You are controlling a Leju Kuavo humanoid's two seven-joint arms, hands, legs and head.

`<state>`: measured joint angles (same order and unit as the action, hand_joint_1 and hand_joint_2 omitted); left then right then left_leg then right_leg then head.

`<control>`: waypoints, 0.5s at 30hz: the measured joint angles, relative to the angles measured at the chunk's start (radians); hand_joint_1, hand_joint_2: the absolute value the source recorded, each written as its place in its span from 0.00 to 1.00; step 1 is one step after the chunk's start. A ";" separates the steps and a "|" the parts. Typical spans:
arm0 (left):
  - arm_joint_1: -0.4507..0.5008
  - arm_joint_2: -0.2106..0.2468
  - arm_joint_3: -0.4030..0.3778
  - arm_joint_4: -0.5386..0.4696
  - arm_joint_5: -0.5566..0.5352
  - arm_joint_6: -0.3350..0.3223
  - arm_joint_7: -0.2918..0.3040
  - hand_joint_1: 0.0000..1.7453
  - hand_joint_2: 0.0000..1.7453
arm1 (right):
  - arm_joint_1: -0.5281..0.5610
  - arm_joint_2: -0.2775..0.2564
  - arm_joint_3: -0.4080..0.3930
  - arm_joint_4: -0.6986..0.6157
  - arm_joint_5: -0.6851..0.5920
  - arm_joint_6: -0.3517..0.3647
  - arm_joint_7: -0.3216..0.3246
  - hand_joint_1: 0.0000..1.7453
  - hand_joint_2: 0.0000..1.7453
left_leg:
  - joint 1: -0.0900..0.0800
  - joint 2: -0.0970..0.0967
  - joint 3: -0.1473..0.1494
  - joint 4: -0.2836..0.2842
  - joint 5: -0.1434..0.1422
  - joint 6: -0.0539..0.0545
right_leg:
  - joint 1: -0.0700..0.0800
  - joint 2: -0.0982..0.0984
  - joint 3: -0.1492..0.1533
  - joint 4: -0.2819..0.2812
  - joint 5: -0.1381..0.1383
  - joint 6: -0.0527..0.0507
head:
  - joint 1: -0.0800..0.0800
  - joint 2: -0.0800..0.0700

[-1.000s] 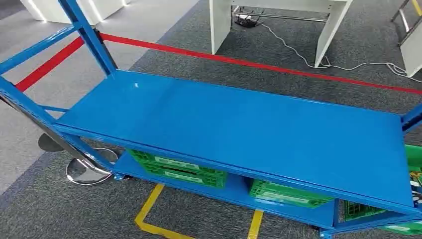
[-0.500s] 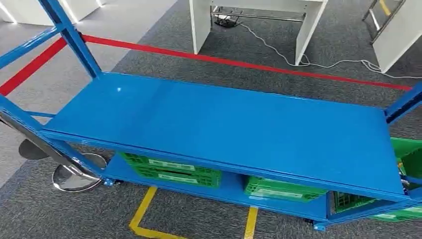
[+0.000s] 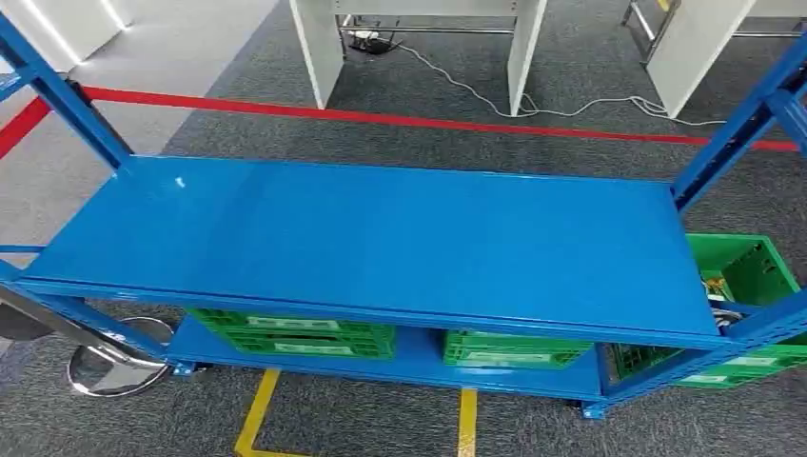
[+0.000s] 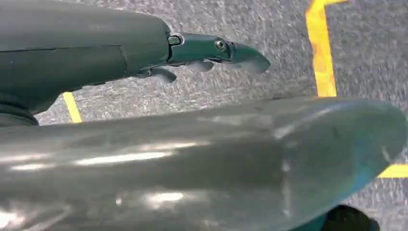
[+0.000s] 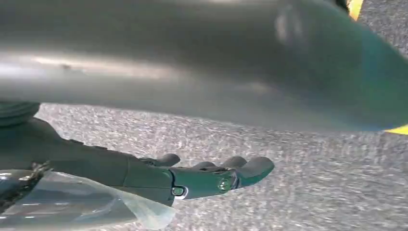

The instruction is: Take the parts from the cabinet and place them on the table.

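A long blue metal shelving cabinet (image 3: 381, 238) spans the head view, its broad top shelf bare and glossy. On the lower shelf sit green slatted plastic crates (image 3: 295, 333), with another green crate (image 3: 738, 271) at the right edge holding small parts too blurred to make out. In the right wrist view, the right hand (image 5: 144, 175) is empty, with a clear plastic sheet near its wrist at the lower left. The left hand (image 4: 144, 50) hangs above grey carpet, fingers straight, close together, holding nothing.
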<state>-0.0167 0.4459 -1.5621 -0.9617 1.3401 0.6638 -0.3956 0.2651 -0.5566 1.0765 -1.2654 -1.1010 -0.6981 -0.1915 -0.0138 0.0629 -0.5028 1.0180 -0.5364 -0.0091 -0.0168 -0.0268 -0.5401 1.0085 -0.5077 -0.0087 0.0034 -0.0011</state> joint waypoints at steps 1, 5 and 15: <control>0.001 0.000 0.000 0.000 0.000 0.000 -0.001 0.00 0.00 | -0.003 0.000 0.002 0.000 -0.003 0.000 -0.001 0.00 0.00 | 0.004 -0.033 -0.022 0.055 -0.040 -0.006 | -0.001 0.009 -0.001 0.000 0.003 -0.005 | -0.001 0.000; 0.004 0.000 0.000 0.000 0.003 0.000 -0.001 0.00 0.00 | -0.004 0.000 0.011 0.002 -0.011 0.000 -0.007 0.00 0.00 | 0.016 -0.053 -0.134 0.300 -0.125 -0.014 | -0.001 0.057 -0.002 0.001 0.004 -0.007 | 0.000 0.000; 0.000 0.003 -0.001 -0.001 0.005 0.000 -0.002 0.00 0.00 | -0.001 -0.002 0.026 0.002 -0.015 0.000 -0.011 0.00 0.00 | 0.023 -0.087 -0.011 -0.037 0.051 0.022 | -0.007 0.113 -0.034 0.013 0.006 0.035 | 0.002 0.000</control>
<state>-0.0171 0.4486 -1.5629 -0.9628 1.3455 0.6638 -0.3979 0.2637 -0.5589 1.1025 -1.2638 -1.1158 -0.6985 -0.2022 0.0095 -0.0242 -0.5134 0.9810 -0.4850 0.0128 -0.0241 0.0862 -0.5743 1.0215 -0.5022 0.0266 0.0050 -0.0011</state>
